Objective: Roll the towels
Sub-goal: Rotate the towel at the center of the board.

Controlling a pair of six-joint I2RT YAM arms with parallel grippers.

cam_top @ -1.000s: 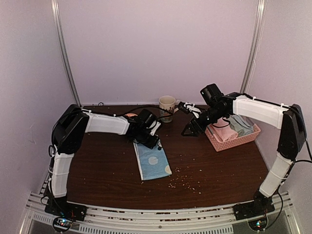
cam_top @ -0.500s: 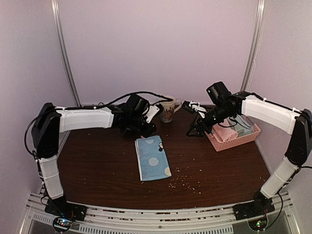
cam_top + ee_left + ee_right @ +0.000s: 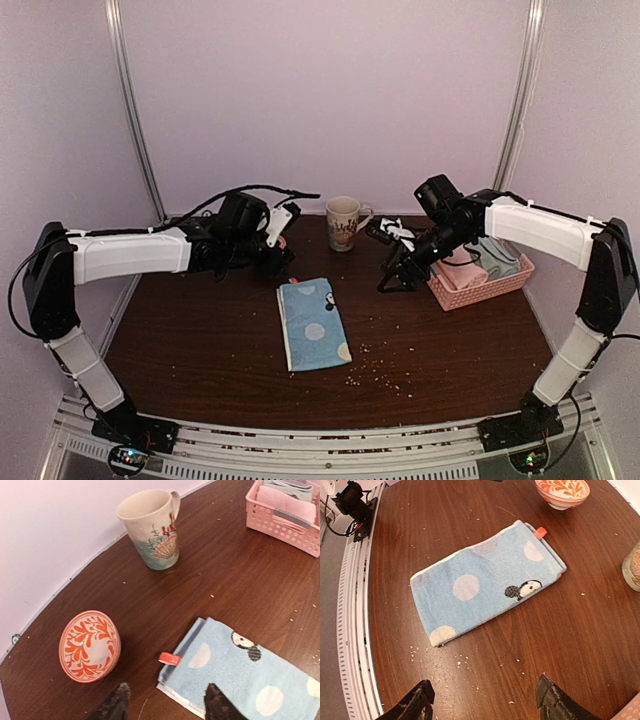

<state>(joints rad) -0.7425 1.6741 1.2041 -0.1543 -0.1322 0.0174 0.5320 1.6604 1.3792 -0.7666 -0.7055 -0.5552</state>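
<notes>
Looking from the top camera, you are seeing the light blue towel (image 3: 313, 324) lying folded flat at the centre of the frame, touched by neither arm; more towels (image 3: 462, 272) are sitting in the pink basket (image 3: 485, 290) at the right. Your left gripper (image 3: 167, 706) is hovering at the bottom edge of its wrist view, near the towel's tagged end, fingers spread and empty; your right gripper (image 3: 485, 702) is holding its fingers wide, empty too.

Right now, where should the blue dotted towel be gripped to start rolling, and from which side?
Take the blue towel at its far short edge, by the red tag, from above with the open left gripper. It lies flat and folded, so that edge probably rolls nearward.
</notes>
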